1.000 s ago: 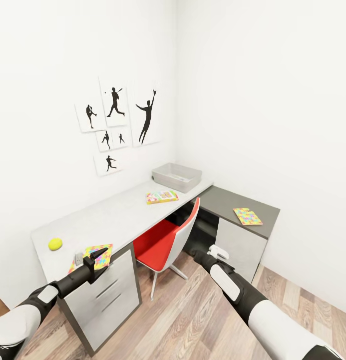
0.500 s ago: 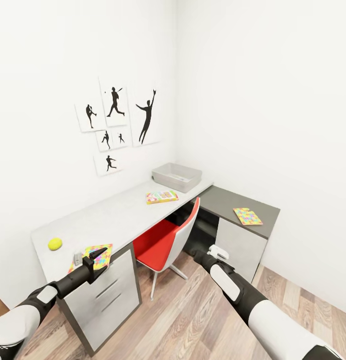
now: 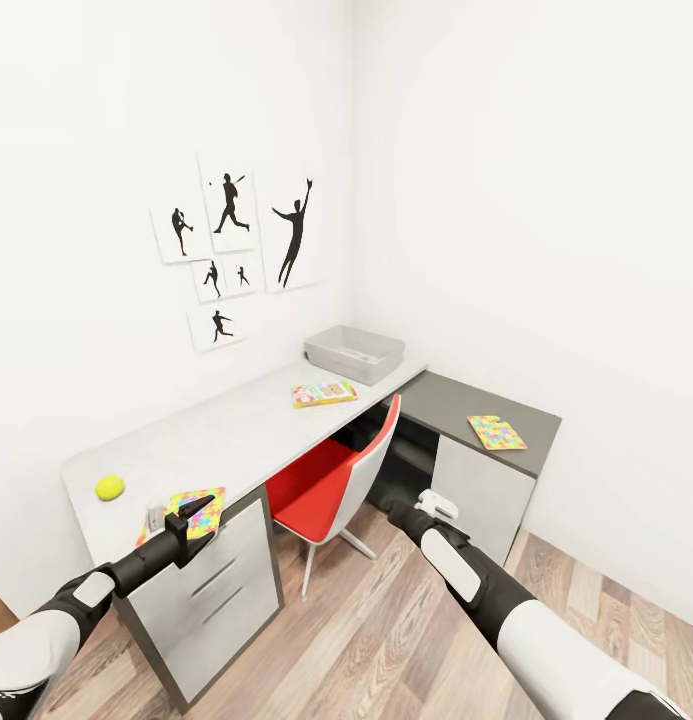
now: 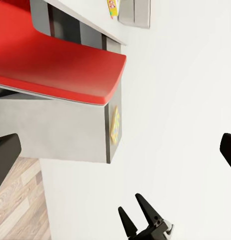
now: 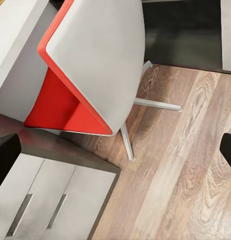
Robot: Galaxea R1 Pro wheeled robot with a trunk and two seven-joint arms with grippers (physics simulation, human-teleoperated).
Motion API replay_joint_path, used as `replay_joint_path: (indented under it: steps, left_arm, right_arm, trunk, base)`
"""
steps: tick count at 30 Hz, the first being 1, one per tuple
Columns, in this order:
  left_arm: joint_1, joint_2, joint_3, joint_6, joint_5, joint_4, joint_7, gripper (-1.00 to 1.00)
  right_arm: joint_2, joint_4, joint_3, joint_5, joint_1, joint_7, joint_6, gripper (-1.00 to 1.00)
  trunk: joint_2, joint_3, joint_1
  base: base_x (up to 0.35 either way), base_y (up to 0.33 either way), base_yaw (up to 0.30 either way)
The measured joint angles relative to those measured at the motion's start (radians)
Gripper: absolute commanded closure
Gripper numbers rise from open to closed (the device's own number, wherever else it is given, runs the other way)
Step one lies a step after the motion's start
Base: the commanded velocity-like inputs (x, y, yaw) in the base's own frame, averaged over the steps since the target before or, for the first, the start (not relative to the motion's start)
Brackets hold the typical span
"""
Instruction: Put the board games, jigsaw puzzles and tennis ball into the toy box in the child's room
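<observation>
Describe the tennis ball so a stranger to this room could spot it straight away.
Find the long light grey table under the black silhouette pictures. At its near end, beside a multicolour jigsaw puzzle, sits the tennis ball: the only round, yellow-green thing among flat items.

White walls, silhouette pictures, wood-plank floor, red chair

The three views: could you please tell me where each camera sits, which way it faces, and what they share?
Head view: high up, facing down at the desk, bin, ball and both arms.
Left wrist view: on the left arm, facing the chair and wall; dark jaw tips at the edges.
Right wrist view: on the right arm, facing down at the chair and floor.
Shared: the red chair.
</observation>
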Motion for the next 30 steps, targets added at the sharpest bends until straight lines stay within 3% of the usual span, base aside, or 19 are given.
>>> replay_joint_path:
  steps: [8,15,30]
  left_arm:
    - [0.000,0.000,0.000,-0.001,0.000,0.000,0.000,-1.00]
    - [0.000,-0.002,0.000,-0.001,0.000,0.000,0.000,-1.00]
    - [0.000,-0.005,0.000,0.008,-0.001,0.000,-0.003,-1.00]
  right_arm:
    - [0.000,0.000,0.000,0.000,0.000,0.000,0.000,-1.00]
    - [0.000,0.000,-0.001,0.000,0.000,0.000,0.000,-1.00]
    - [0.000,0.000,0.000,0.000,0.000,0.000,0.000,-1.00]
  trunk:
    - [0.000,0.000,0.000]
    - [-0.049,-0.022,0.027]
    - [-0.049,-0.022,0.027]
  base:
    - [0.000,0.000,0.000]
    - [0.000,0.000,0.000]
    - [0.000,0.000,0.000]
